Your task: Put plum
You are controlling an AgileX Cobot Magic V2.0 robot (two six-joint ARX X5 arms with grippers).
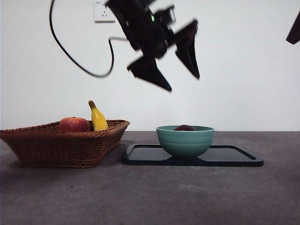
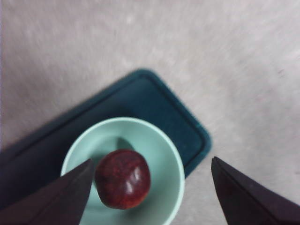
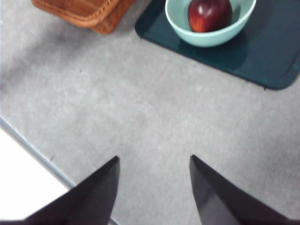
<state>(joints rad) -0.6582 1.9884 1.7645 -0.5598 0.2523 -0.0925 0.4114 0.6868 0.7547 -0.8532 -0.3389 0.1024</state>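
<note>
— Since you asked which way the fruit lies from the jaws: where is the plum [image 2: 123, 179] now?

— You will find it lying inside the green bowl [image 1: 185, 140], only its dark top showing over the rim from the front. The bowl stands on the black tray [image 1: 234, 157], beside the wicker basket [image 1: 61, 147], not touching it.

— And which gripper is nearer to it?

— Your left gripper [image 1: 176, 70]. It hangs well above the bowl, its jaws spread wide and holding nothing; from its wrist camera the plum lies straight below, close to one jaw rather than midway between them. The plum is round, so no long axis matters to you. I judge it not yet picked up, with the arm still to go down and grasp it.

— The right gripper [image 3: 154, 164]?

— It waits farther off, over bare table, jaws apart and empty, with bowl and tray well ahead of it.

— Anything else, any writing?

— A red-orange fruit [image 1: 74, 124] and a banana [image 1: 97, 118] sit in the basket. Beyond, a white wall socket [image 1: 104, 11]; you can read no label or brand anywhere.
</note>
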